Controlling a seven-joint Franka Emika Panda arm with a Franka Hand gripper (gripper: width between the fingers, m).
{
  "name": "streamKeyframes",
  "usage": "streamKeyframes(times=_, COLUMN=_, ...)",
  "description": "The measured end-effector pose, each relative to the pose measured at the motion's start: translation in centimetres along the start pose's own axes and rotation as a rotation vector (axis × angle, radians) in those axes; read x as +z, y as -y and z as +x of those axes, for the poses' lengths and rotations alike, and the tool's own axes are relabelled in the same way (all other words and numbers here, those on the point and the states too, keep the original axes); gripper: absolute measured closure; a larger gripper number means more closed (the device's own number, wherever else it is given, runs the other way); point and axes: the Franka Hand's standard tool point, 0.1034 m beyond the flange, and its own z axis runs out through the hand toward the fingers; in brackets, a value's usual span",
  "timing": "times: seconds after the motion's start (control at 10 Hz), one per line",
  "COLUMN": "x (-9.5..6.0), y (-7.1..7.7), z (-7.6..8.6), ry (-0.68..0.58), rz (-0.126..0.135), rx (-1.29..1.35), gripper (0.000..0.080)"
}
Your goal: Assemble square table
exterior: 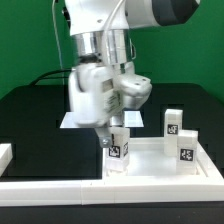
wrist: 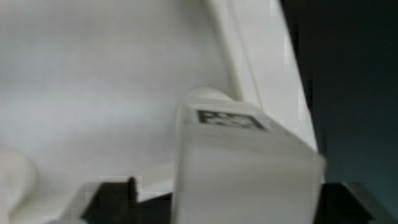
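- Over the near end of the black table [exterior: 30,115], the Panda arm's gripper [exterior: 112,140] hangs low with 1 white tagged leg [exterior: 118,152] upright beneath it, seemingly loose between the opening fingers. The exterior view is motion-blurred, so finger contact is a judgement, not a certainty.
- From the wrist view, the same leg [wrist: 240,170] fills the frame and runs out from between the dark fingertips [wrist: 116,200], its tag facing the camera. That suggests jaws opening around the part, though the gap itself sits at the frame edge.
- Beneath the leg lies the square tabletop [exterior: 150,162], its raised rim [wrist: 263,70] passing just beside the leg. The vertical stance looks chosen so the leg's lower end can meet a mounting spot close to that rim, probably near a corner.
- Toward the exterior view's right, 2 more legs stand apart from the gripper: 1 leg block [exterior: 173,123] on the tabletop toward its back, and 1 leg block [exterior: 187,147] near its edge. They look parked within reach, upright with tags visible to the camera.
- Behind the arm, a flat white sheet, likely the marker board [exterior: 68,121], lies on the table.
- Along the front edge runs a long white rail [exterior: 110,185], seemingly a border for the work area.
- Judged from this, assembly is at an early-to-middle step; whether any leg is already fixed cannot be told.
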Motion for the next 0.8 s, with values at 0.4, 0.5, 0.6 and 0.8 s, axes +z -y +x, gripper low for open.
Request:
streamKeyframes(times=0.4, x=0.3, y=-0.1, z=-0.7, ry=-0.015, rz=0.02, rx=-0.415, gripper=0.0152)
streamKeyframes(times=0.5, x=0.3, y=-0.2, z=-0.7, ry=-0.024, rz=0.004, rx=-0.541, gripper=0.015)
streamKeyframes(times=0.6, x=0.4, y=-0.1, z=-1.0, ry=-0.028, rz=-0.044, rx=-0.727, gripper=0.015)
streamKeyframes(times=0.8, x=0.3, y=0.3, z=0.3, ry=-0.033, rz=-0.053, rx=-1.035, gripper=0.015)
